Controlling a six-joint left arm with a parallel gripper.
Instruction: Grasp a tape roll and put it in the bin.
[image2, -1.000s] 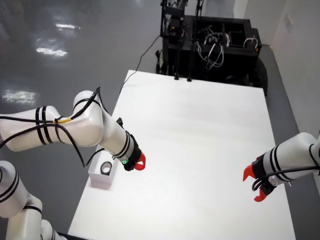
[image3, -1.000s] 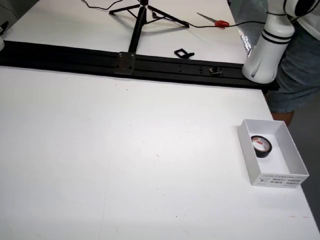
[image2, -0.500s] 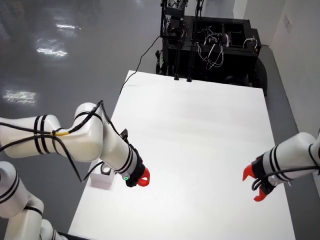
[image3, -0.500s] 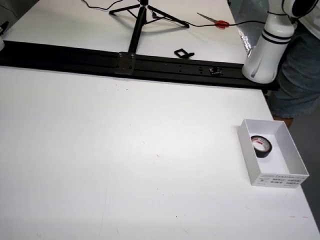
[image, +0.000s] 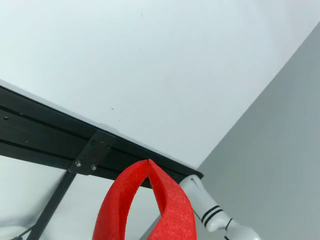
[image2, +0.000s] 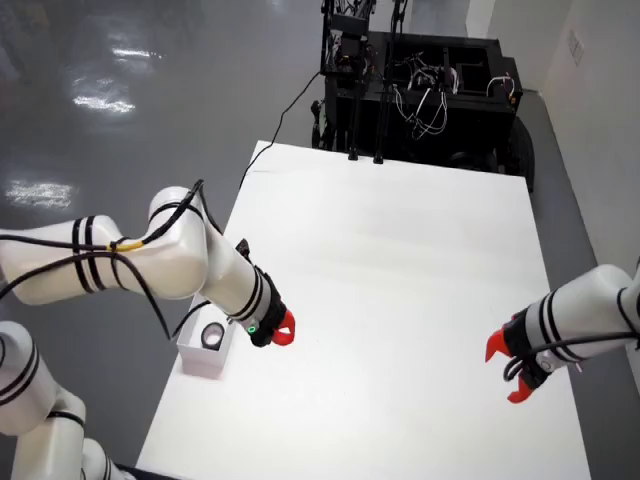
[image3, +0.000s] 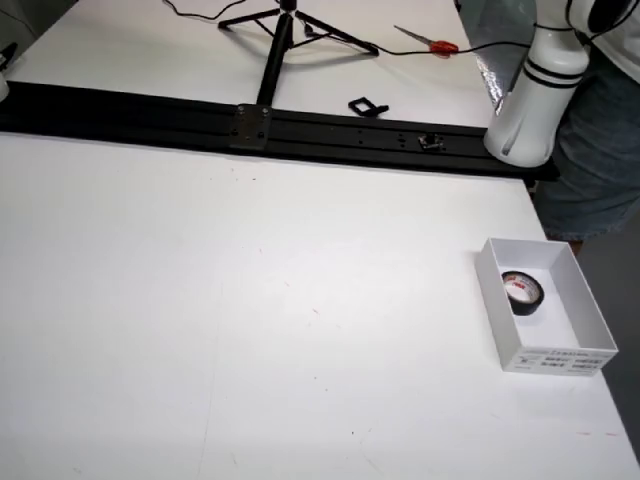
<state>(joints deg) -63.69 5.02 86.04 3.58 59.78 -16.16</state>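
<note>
Red fingers fill the bottom of the wrist view, their tips pressed together to a point with nothing between them, so the end effector (image: 148, 162) is closed and empty. That fits where the tape roll (image3: 523, 291) lies: flat on the floor of the white bin (image3: 590, 310), toward the wall farthest from the labelled end, black with a pale core. By the look of it the drop is done and the task is at or near its end. In the high view the end effector (image2: 283, 328) hangs just beside the bin (image2: 193, 355), on the side away from the tabletop edge, its arm passing over the bin's far end. The bin itself sits at the edge of the white tabletop (image3: 250, 330), well apart from the black rail (image3: 300, 125) along the far side. A second arm's red-tipped end effector (image2: 508, 370) stays across the tabletop from the bin, apparently idle. Hidden or unclear: the wrist view shows neither bin nor roll, only bare surface and rail; the side view cuts the working arm to a white stub; the bin label is unreadable.
</note>
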